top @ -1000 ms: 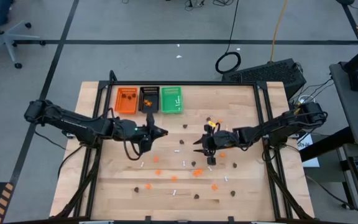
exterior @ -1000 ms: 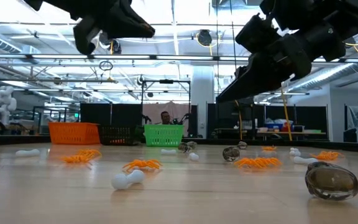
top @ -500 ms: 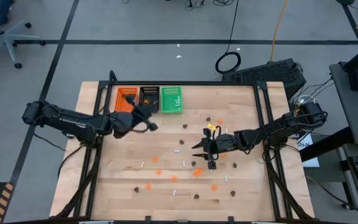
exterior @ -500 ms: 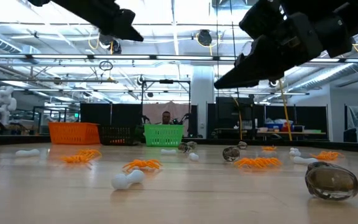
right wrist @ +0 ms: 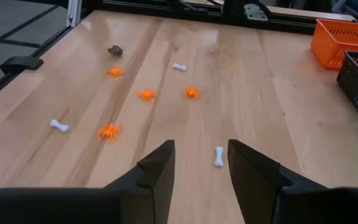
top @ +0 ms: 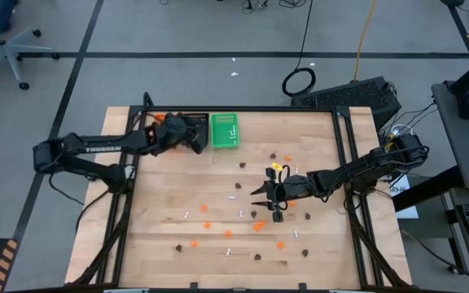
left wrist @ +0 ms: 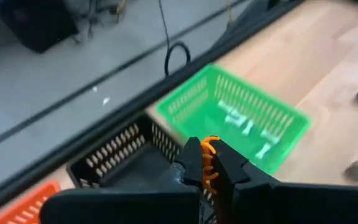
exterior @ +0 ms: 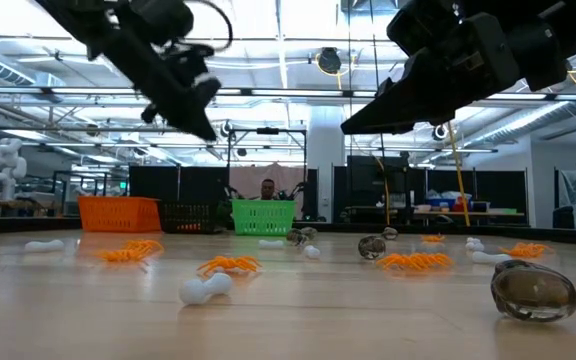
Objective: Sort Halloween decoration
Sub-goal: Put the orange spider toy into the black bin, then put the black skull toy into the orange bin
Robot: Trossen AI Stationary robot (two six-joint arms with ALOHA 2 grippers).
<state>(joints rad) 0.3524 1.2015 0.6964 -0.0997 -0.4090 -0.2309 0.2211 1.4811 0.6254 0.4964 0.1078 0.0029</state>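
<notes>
Orange trinket (left wrist: 209,163) sits pinched between my left gripper (left wrist: 207,167) fingers; in the left wrist view it hangs over the black tray (left wrist: 120,158), with the green tray (left wrist: 232,115) just beside.

From above, my left gripper (top: 192,135) is at the upper left, over the trays; my right gripper (top: 260,194) hovers mid-frame above scattered trinkets.

In the right wrist view, my fingers (right wrist: 157,168) are spread and empty, above a white stick (right wrist: 219,155) on the wooden table (right wrist: 260,112).

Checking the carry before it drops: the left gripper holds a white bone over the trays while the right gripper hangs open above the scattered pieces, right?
Not quite: the left gripper is shut on an orange trinket, not a white bone, as the left wrist view shows. It is over the trays, by the green tray, and the right gripper hangs open above the scattered pieces.
</notes>
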